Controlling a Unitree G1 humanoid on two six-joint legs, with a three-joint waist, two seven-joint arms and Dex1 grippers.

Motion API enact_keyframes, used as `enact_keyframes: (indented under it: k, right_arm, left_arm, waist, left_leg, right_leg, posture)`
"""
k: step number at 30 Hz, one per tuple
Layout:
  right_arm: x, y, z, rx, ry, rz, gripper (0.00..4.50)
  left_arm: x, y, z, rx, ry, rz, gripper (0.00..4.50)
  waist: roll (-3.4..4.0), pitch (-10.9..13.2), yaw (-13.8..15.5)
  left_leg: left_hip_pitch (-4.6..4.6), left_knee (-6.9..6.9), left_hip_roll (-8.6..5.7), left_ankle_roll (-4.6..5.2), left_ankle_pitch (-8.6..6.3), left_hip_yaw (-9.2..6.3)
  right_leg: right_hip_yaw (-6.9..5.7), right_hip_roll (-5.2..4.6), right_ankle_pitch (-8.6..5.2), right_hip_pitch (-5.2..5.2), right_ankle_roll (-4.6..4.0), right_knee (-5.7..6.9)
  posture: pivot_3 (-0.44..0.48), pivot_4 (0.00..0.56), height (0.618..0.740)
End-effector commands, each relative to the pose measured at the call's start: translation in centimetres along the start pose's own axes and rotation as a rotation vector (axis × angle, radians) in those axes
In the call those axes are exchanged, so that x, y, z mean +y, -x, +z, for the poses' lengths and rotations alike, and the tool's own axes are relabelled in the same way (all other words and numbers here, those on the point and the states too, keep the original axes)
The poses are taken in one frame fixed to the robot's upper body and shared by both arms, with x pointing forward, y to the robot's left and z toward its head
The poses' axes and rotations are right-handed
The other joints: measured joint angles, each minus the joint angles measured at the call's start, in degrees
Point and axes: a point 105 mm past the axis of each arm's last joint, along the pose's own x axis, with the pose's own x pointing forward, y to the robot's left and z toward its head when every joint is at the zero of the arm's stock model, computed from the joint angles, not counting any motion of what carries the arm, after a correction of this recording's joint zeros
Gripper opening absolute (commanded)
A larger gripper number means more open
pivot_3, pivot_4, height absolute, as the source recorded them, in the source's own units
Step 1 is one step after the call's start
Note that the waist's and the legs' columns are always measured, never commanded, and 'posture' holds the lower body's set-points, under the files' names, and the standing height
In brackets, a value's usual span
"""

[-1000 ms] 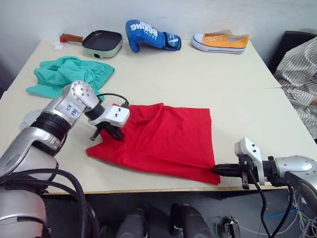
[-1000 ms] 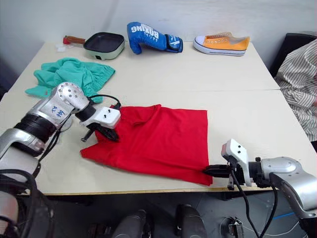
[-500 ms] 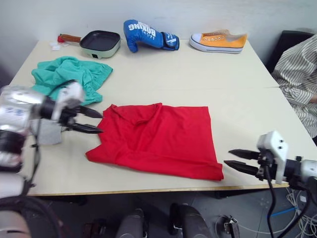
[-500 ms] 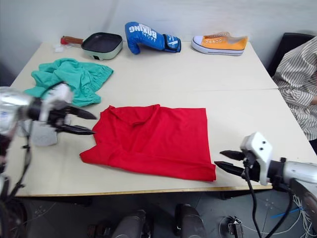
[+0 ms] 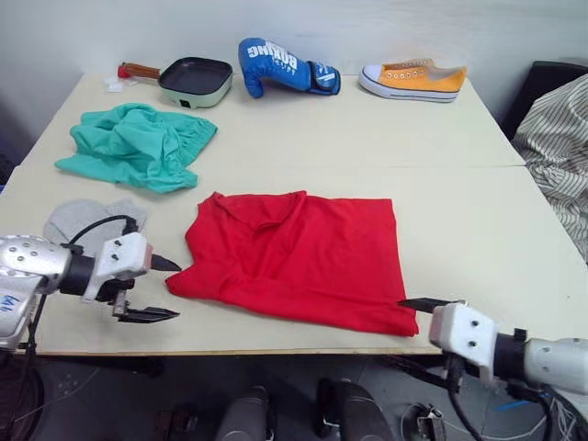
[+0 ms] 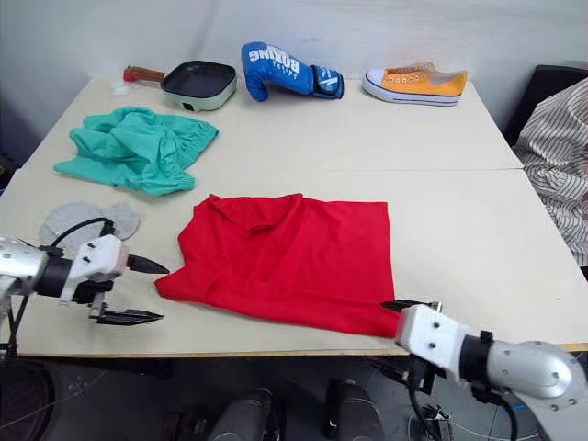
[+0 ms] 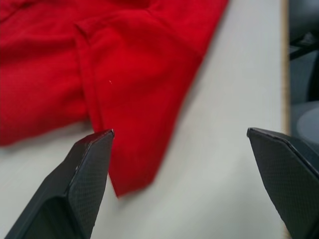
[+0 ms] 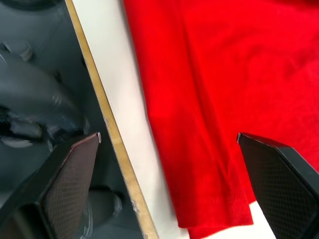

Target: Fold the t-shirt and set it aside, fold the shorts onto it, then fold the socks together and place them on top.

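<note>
Red t-shirt (image 5: 299, 257) lies folded flat near the desk's (image 5: 441, 175) front edge. Left gripper (image 5: 152, 288), just beside its corner, and right gripper (image 8: 172, 189), at the opposite corner: jaws wide open, empty.
</note>
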Motion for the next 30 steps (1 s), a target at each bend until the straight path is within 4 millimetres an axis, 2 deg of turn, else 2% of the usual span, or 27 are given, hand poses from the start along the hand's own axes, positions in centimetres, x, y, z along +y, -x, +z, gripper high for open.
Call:
enact_keyframes:
  k: [1, 4, 5, 8, 12, 17, 19, 20, 26, 30]
  right_arm:
    - [-0.1, -0.6, -0.6, 0.017, 0.043, -0.025, 3.84]
    - [-0.3, -1.1, -1.5, 0.051, 0.051, -0.034, 2.82]
    - [-0.5, -1.3, -1.9, 0.061, 0.048, -0.044, 2.46]
    - [-0.8, -1.8, -2.5, 0.084, 0.036, -0.051, 1.45]
    - [-1.1, -2.0, -3.4, 0.116, 0.041, -0.055, 0.00]
    - [-1.5, -1.2, -4.2, 0.145, 0.064, -0.044, 0.00]
    - [-1.9, -0.1, -4.3, 0.155, 0.089, -0.031, 0.00]
    - [-2.1, 0.4, -4.3, 0.154, 0.101, -0.028, 0.00]
    - [-2.8, 2.3, -4.1, 0.146, 0.147, -0.003, 0.00]
    - [-2.9, 2.0, -4.3, 0.136, 0.153, -0.011, 0.00]
  left_arm:
    - [0.9, -1.0, -0.4, 0.039, -0.082, 0.051, 4.50]
    - [1.9, -2.0, -1.0, 0.054, -0.089, 0.073, 4.50]
    - [2.2, -2.4, -1.3, 0.059, -0.088, 0.080, 4.30]
    - [3.0, -3.0, -2.2, 0.091, -0.102, 0.093, 3.61]
    - [3.7, -3.2, -2.7, 0.102, -0.114, 0.102, 2.31]
    - [4.4, -2.5, -2.8, 0.123, -0.154, 0.089, 0.79]
    - [4.4, -1.1, -2.3, 0.145, -0.205, 0.031, 0.17]
    - [4.2, -0.4, -2.0, 0.145, -0.219, -0.003, 0.04]
    - [3.2, 3.3, 0.2, 0.199, -0.287, -0.160, 0.04]
    - [2.8, 3.3, 0.0, 0.255, -0.327, -0.194, 0.04]
  waist:
    - [0.00, 0.00, 0.01]
    - [0.00, -0.01, 0.00]
    - [-0.01, -0.01, -0.01]
    - [0.02, -0.05, 0.08]
    - [0.19, -0.16, 0.22]
    - [0.20, -0.20, 0.15]
    - [0.19, -0.20, 0.08]
    - [0.15, -0.18, 0.01]
    - [0.10, -0.14, -0.11]
    - [0.10, -0.14, -0.02]
  left_leg:
    - [-0.03, 0.00, 0.00, 0.00, 0.01, 0.03]
    - [-0.03, 0.02, 0.00, -0.01, 0.04, 0.06]
    - [-0.02, 0.05, 0.00, 0.00, 0.05, 0.07]
    - [0.03, 0.08, 0.00, 0.02, 0.06, 0.10]
    - [0.08, 0.10, 0.00, 0.02, 0.08, 0.10]
    - [0.29, 0.09, 0.00, -0.02, 0.11, 0.10]
    - [0.41, 0.07, 0.00, -0.01, 0.10, 0.10]
    - [0.42, 0.07, 0.00, -0.01, 0.10, 0.10]
    - [0.40, -0.04, 0.02, -0.02, 0.08, 0.10]
    - [0.41, -0.03, 0.01, 0.00, 0.07, 0.10]
  right_leg:
    - [0.00, 0.03, 0.00, -0.03, 0.00, 0.01]
    - [-0.01, 0.07, 0.00, -0.03, 0.00, 0.03]
    - [-0.01, 0.07, 0.00, -0.02, 0.00, 0.06]
    - [0.02, 0.06, 0.00, 0.01, 0.01, 0.11]
    - [0.01, 0.02, 0.00, 0.04, 0.01, 0.18]
    - [0.04, 0.02, 0.00, 0.17, 0.01, 0.29]
    - [0.04, 0.02, 0.00, 0.29, 0.00, 0.27]
    - [0.05, 0.02, 0.00, 0.30, 0.00, 0.26]
    - [0.02, 0.04, -0.01, 0.30, -0.02, 0.07]
    - [0.02, 0.03, -0.01, 0.33, -0.01, 0.05]
  posture:
    - [0.000, 0.150, 0.740]
    - [0.000, 0.150, 0.740]
    - [0.000, 0.150, 0.740]
    - [0.000, 0.150, 0.740]
    - [0.000, 0.150, 0.740]
    - [0.000, 0.150, 0.740]
    - [0.000, 0.150, 0.740]
    - [0.000, 0.150, 0.740]
    - [0.000, 0.150, 0.740]
    - [0.000, 0.150, 0.740]
